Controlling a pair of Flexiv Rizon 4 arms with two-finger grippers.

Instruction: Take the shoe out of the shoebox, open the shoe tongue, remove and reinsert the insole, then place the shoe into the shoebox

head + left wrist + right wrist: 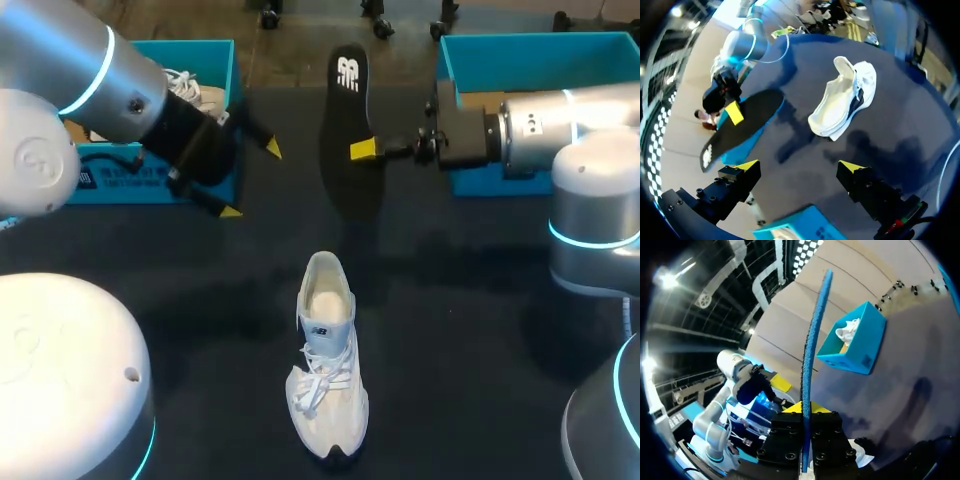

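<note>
A white shoe (325, 365) lies on the dark table near the front middle, toe toward me, tongue open; it also shows in the left wrist view (844, 97). My right gripper (368, 150) is shut on the black insole (345, 130), held flat above the table's far middle. In the right wrist view the insole (812, 345) stands edge-on between the fingers, blue underside showing. My left gripper (250, 180) hangs open at the far left with nothing between its yellow tips (797, 167). From the left wrist the insole (742, 125) is ahead, pinched by the right gripper (734, 112).
A blue shoebox (160, 120) holding another white shoe stands at the far left, behind my left gripper; it shows too in the right wrist view (855, 342). A second blue box (540, 100) stands at the far right behind my right arm.
</note>
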